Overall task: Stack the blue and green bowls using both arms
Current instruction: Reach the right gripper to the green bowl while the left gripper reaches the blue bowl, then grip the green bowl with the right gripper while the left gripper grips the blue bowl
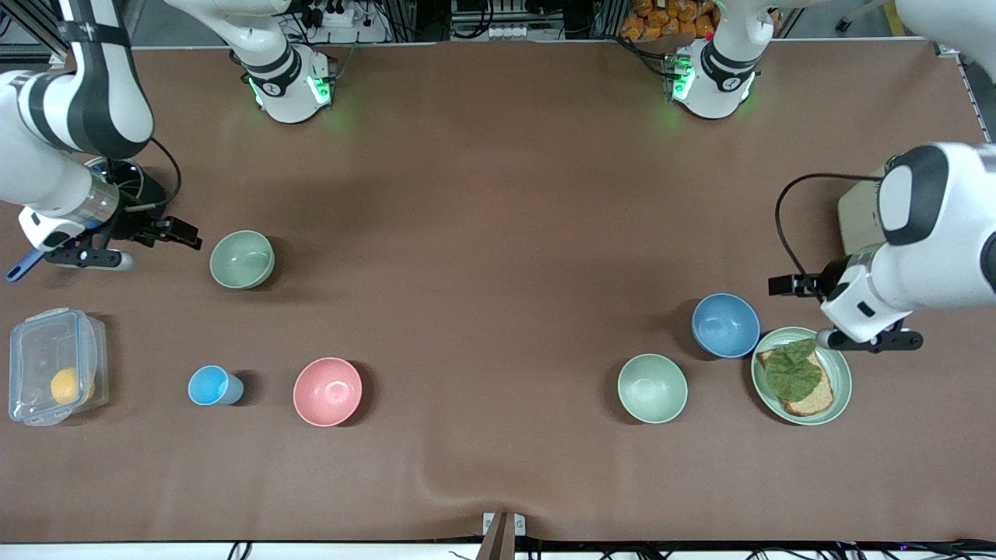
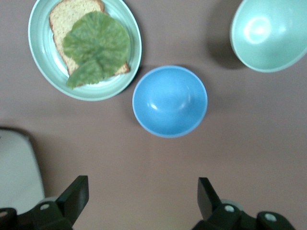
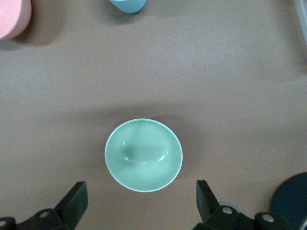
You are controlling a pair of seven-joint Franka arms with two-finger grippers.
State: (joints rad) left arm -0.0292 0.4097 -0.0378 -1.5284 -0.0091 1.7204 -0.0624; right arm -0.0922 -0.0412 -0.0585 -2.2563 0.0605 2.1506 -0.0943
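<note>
Left pincer (image 1: pixel 794 285) tips partly cut off

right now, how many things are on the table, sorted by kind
Bowls: 4 – the blue bowl, the green bowl, a paler mint bowl, a pink bowl
Cups: 1 – a light-blue cup
Plates: 1 – a green plate with toast and a leaf
Containers: 1 – a clear lidded box holding something yellow
Others: 2 – a blue-handled pan, a toaster
Total: 9
</note>
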